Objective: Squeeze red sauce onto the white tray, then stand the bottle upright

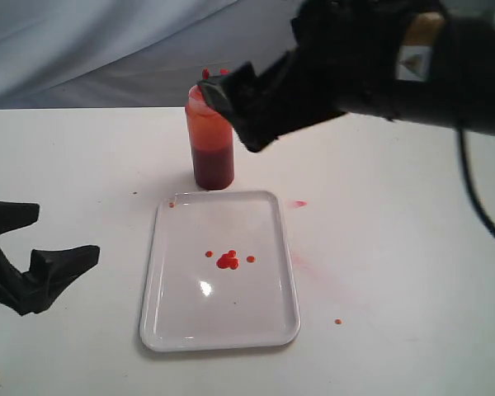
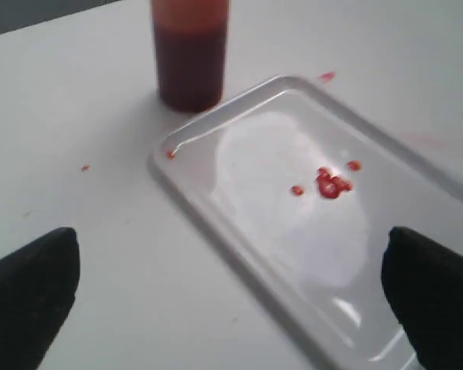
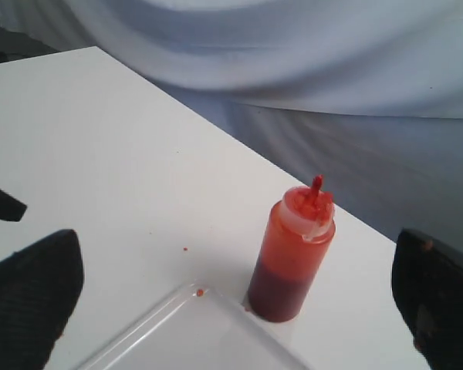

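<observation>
The bottle (image 1: pixel 211 148) stands upright on the table just behind the white tray (image 1: pixel 181 322), dark sauce in its lower half and its red nozzle up. Nothing holds it. A small cluster of red sauce (image 1: pixel 228 261) blobs lies near the tray's middle. My right gripper (image 1: pixel 235 115) hangs open above the bottle and apart from it; its wrist view shows the bottle (image 3: pixel 293 254) ahead of the spread fingers. My left gripper (image 1: pixel 54 239) hangs open and empty at the left of the tray. Its wrist view shows the tray (image 2: pixel 216 208), the sauce (image 2: pixel 332 183) and the bottle (image 2: pixel 189 54).
Stray red drops lie on the table right of the tray (image 1: pixel 299 203) and nearer the front (image 1: pixel 337 321). Another drop sits at the tray's far left corner (image 1: pixel 172 204). A faint pink smear (image 1: pixel 313 268) marks the table. A grey-blue cloth (image 1: pixel 107 49) hangs behind.
</observation>
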### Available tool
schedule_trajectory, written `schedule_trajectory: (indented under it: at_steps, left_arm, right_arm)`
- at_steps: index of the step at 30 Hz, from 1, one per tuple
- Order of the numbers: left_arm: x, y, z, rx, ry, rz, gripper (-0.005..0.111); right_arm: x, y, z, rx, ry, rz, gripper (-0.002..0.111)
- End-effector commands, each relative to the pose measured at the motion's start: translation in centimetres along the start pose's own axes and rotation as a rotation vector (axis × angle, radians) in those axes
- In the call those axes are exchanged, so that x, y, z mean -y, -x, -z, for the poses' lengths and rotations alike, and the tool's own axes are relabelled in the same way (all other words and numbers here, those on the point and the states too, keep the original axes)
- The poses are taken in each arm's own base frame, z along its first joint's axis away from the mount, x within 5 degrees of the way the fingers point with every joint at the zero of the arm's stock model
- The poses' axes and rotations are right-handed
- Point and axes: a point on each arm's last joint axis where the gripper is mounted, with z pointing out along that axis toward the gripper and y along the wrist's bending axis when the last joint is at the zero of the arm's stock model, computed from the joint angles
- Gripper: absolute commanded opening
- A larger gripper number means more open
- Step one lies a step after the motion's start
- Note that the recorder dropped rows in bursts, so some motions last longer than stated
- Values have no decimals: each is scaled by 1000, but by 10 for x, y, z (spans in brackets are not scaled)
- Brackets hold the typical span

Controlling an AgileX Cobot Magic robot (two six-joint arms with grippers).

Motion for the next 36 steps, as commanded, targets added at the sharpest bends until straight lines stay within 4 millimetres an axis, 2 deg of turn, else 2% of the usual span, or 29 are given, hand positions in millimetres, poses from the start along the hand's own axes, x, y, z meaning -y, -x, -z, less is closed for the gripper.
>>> schedule_trajectory:
  at_steps: [1, 4, 8, 13, 19, 21, 23, 28, 30, 32, 34, 36]
  left_arm:
    - [16, 9, 2, 102, -161, -6, 105]
    - [29, 10, 5, 126, -307, -72, 105]
    - [40, 17, 10, 221, -444, -91, 105]
    - [44, 19, 11, 249, -473, -91, 105]
    - [56, 24, 7, 271, -520, -80, 105]
    - [61, 24, 6, 267, -546, -89, 105]
    - [65, 24, 6, 262, -571, -97, 105]
    - [72, 25, 4, 258, -602, -66, 104]
    - [70, 27, 4, 259, -595, -1, 101]
    - [69, 31, 4, 270, -584, 56, 92]
    - [67, 37, 4, 276, -586, 84, 72]
    - [66, 46, 6, 286, -592, 116, 40]
  right_arm:
    - [-2, -14, 54, 74, -11, -7, 105]
    - [-3, -25, 86, 121, -15, -40, 105]
    - [-6, -43, 110, 142, -14, -71, 105]
    - [-9, -60, 123, 104, -2, -114, 105]
    - [-9, -61, 134, 104, -1, -114, 103]
    - [-9, -60, 136, 112, -2, -114, 95]
    - [-9, -60, 136, 114, -2, -114, 76]
    - [-8, -60, 136, 120, -16, -61, 0]
    - [-8, -57, 137, 146, -20, -53, 0]
    - [-7, -55, 137, 171, -26, -35, 0]
    - [-7, -53, 138, 197, -40, 25, 0]
    - [-6, -50, 138, 219, -56, 99, 0]
